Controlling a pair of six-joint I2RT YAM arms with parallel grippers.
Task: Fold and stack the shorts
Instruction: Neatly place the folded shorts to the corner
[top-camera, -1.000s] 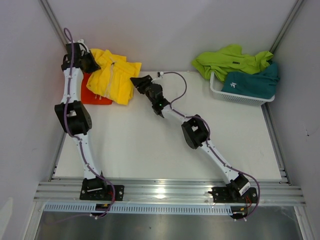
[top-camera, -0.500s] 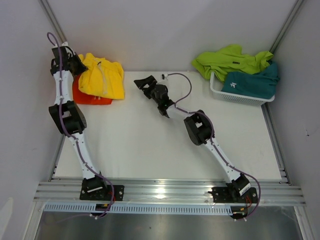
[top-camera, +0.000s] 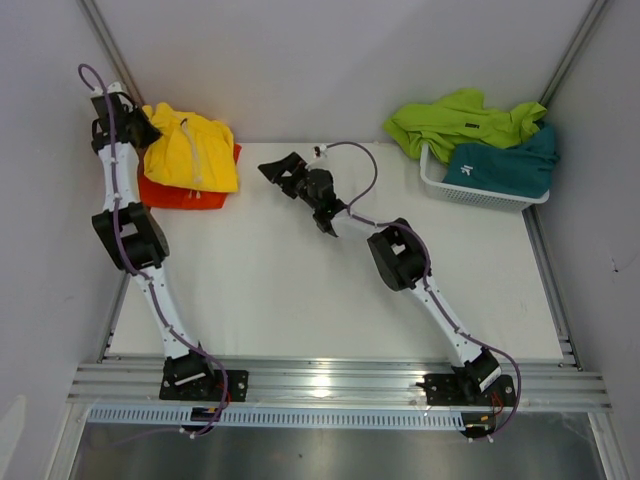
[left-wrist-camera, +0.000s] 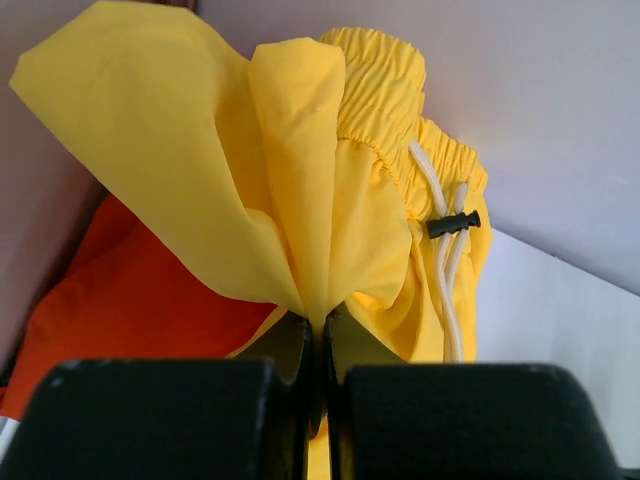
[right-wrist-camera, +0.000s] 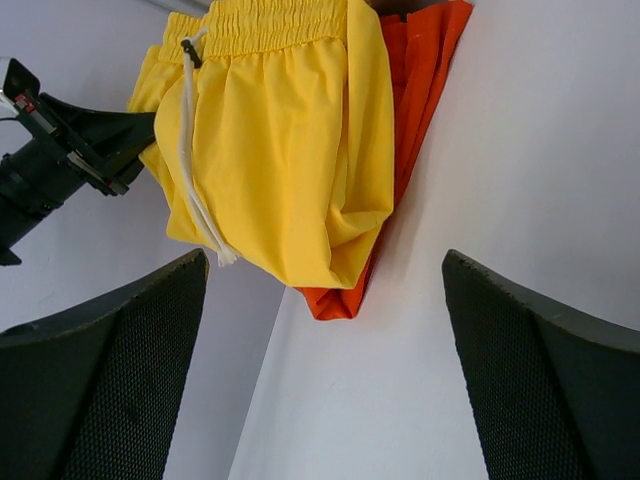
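On top of the flat orange fabric shorts (top-camera: 185, 192): bunched bright yellow fabric shorts (top-camera: 190, 150) with an elastic waist and white drawstring. Covers most of the orange pair, leaving its near and right edges showing. Gathered into a fold between the clenched fingers of the left gripper (left-wrist-camera: 318, 335), just left of the orange pair, cloth fanning out beyond the tips. Right of the orange pair and apart from both: right gripper (top-camera: 278, 168), fingers spread wide, grasping nothing. Well right of the orange pair: lime green shorts (top-camera: 460, 118) and teal shorts (top-camera: 505, 165) heaped in a white plastic mesh basket (top-camera: 470, 192).

Top external: overhead from the near side, facing down.
Left wrist: close on soft yellow fabric shorts (left-wrist-camera: 300, 200).
Right wrist: farther off; shares them.
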